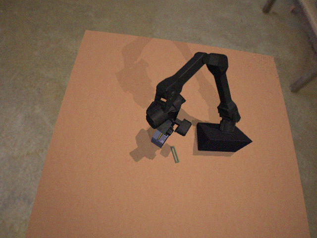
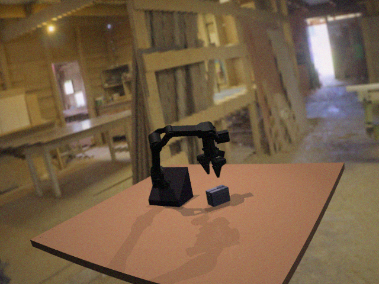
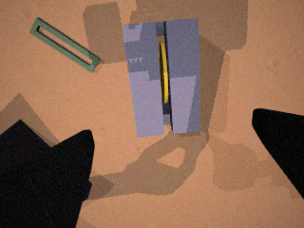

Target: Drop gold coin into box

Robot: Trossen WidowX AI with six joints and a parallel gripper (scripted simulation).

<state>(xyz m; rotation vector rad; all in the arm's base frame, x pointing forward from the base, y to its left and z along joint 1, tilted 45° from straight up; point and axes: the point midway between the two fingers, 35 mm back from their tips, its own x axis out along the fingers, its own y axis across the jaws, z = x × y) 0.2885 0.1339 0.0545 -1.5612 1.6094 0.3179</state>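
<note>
Hovering above the grey box (image 2: 217, 195) on the table (image 1: 102, 179), the tool (image 2: 213, 170) is being held spread and empty, the coin (image 3: 163, 71) being seen edge-on within the slot (image 3: 162, 85), its holder (image 3: 65, 45) vacated.

Top view: high above the orange table (image 1: 102, 179), tilted down, far enough to take in the whole arm (image 1: 184, 74) and its base (image 1: 220, 139), with bare floor around; exterior view: low and well back from the near side, facing across the table (image 2: 275, 198) toward a blurred wooden workshop, arm small at mid-distance; wrist view: mounted on the arm, looking straight down, close, dark fingertips at the lower corners; shared by all three: the grey box (image 1: 160, 138) (image 2: 217, 195) (image 3: 163, 76); shared by top and wrist only: the green holder (image 1: 175, 154) (image 3: 64, 44) beside it
</note>
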